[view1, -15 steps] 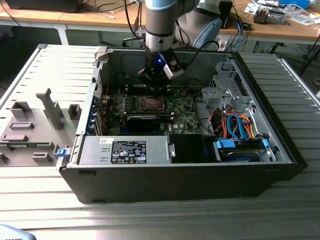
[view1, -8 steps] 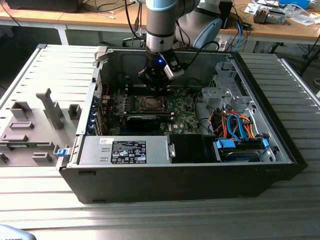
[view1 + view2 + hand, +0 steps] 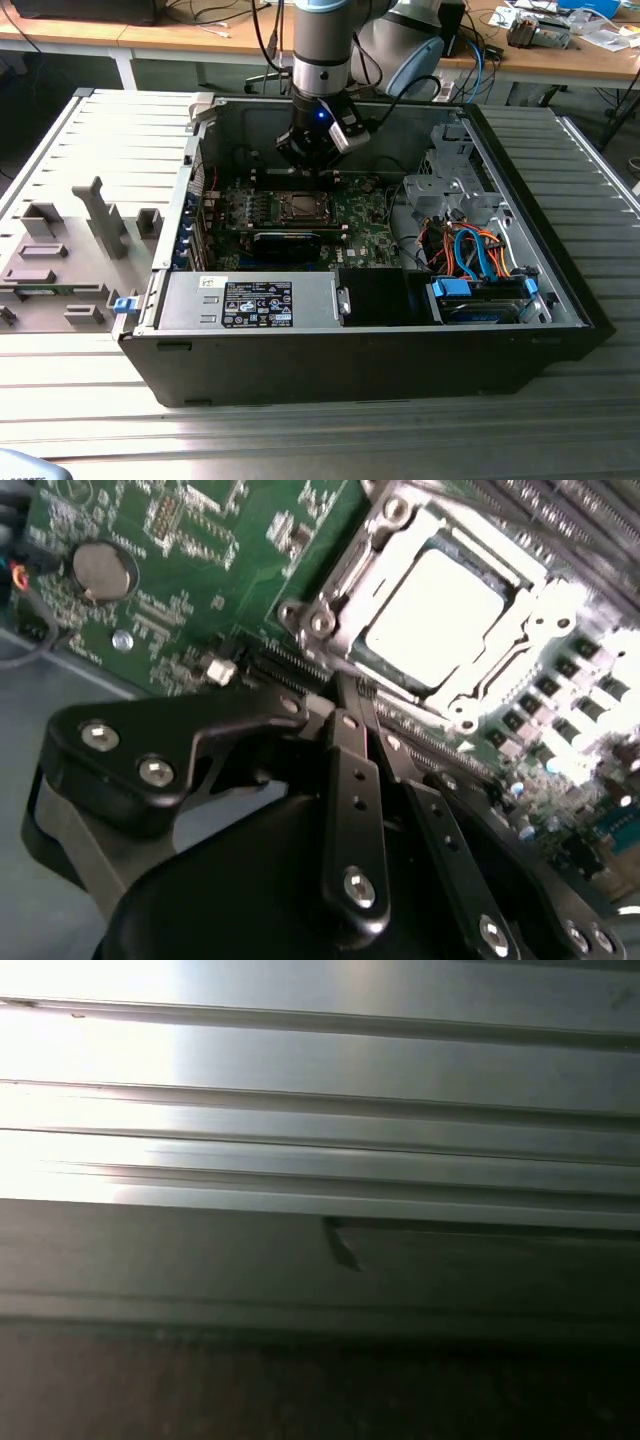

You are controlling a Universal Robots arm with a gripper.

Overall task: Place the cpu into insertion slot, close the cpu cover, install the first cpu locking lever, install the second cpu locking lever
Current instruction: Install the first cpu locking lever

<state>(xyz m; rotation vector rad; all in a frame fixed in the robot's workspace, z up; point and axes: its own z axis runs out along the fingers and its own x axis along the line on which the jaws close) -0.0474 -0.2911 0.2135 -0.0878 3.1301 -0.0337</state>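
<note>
While the silvery cpu (image 3: 432,615) sits framed by its cover (image 3: 330,595), the clenched claw (image 3: 350,695) hovers just beside.

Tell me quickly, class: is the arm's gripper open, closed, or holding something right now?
Gripper: closed, black fingers pressed together with nothing between them, hovering beside the silvery square cpu cover, which lies over the grey metal-topped cpu.

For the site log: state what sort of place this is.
Probably a robotics lab or workshop bench: an open black desktop computer case lies on a ribbed grey metal table, with cable-strewn wooden desks behind it.
</note>
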